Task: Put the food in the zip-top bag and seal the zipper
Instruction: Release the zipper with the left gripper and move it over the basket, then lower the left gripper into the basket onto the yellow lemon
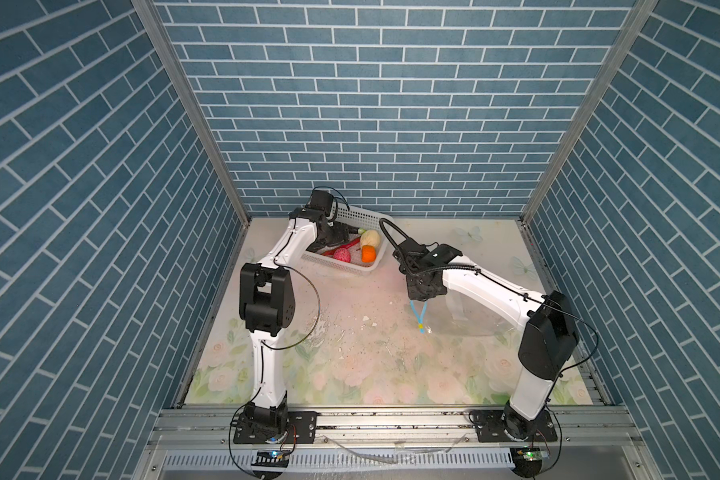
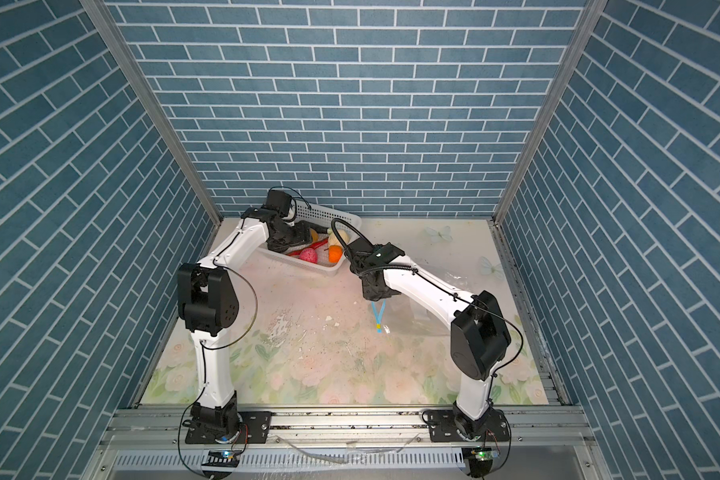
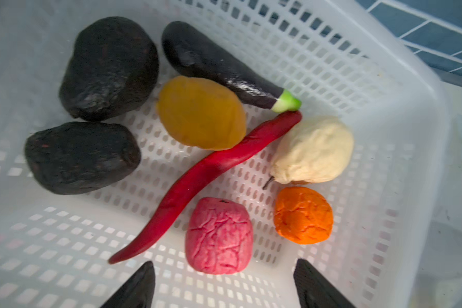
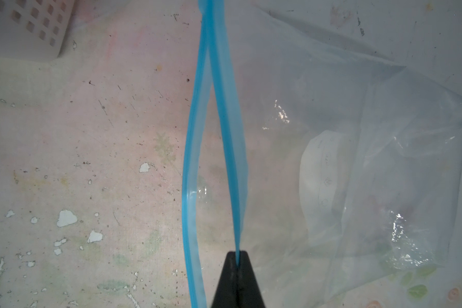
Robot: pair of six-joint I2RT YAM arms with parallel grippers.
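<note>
The food lies in the white perforated basket: a pink lump, an orange lump, a cream-white lump, a yellow-orange lump, a red chili and three black pieces. My left gripper hangs open over the basket, its fingers either side of the pink lump's near end and apart from it. My right gripper is shut on one lip of the light blue zipper, holding the mouth of the clear zip-top bag apart. The yellow slider tab is at the zipper's near end.
In both top views the basket stands at the back left of the flowered table, with the bag to its right under the right arm. Blue brick walls close in three sides. White paint flakes dot the table.
</note>
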